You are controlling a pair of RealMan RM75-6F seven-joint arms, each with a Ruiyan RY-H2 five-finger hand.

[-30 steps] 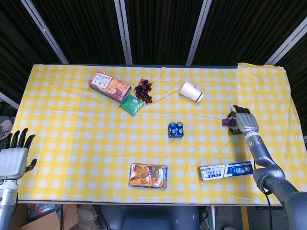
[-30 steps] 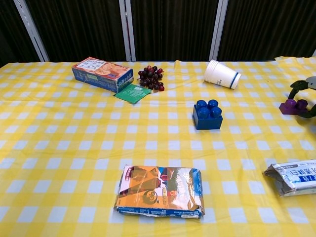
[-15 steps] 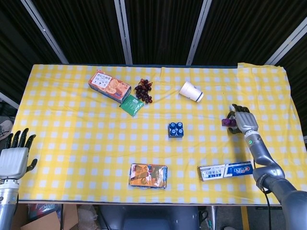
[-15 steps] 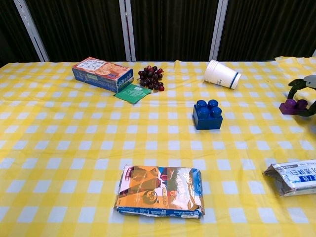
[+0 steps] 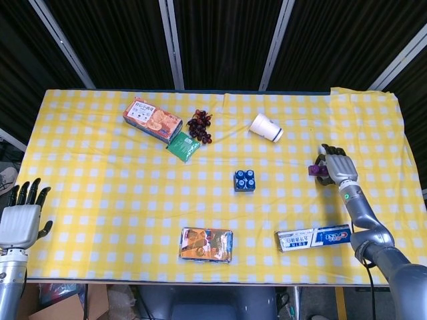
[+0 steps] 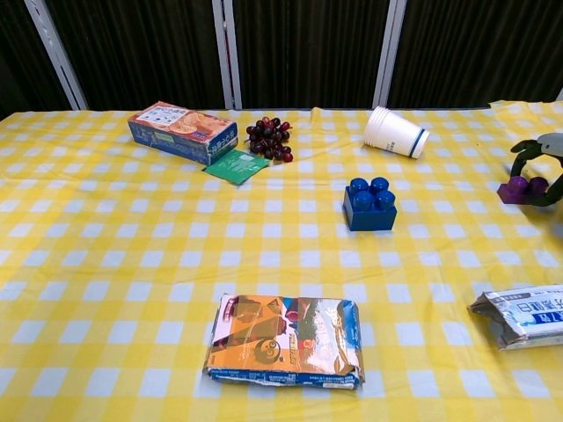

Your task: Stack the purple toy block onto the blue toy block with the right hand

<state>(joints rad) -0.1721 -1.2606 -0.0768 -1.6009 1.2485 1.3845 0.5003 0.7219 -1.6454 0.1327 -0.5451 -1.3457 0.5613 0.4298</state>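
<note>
Right hand (image 5: 337, 167) lies low near the desk's right edge, forearm reaching in from the near-right corner, its fingers (image 6: 526, 152) curled around the purple toy block (image 6: 521, 188) on the cloth. The blue toy block (image 5: 244, 181) stands mid-desk, well apart. Left hand (image 5: 20, 221) is held level off the near-left corner, fingers spread and empty.

Two grey metal arms, each ending in a silver hand with dark fingers.
Right hand (image 5: 337, 167) has a pale silver back; its forearm (image 5: 357, 212) carries a small green light (image 5: 347, 198). Left hand (image 5: 20, 220) has a matching silver back and black fingers.
</note>
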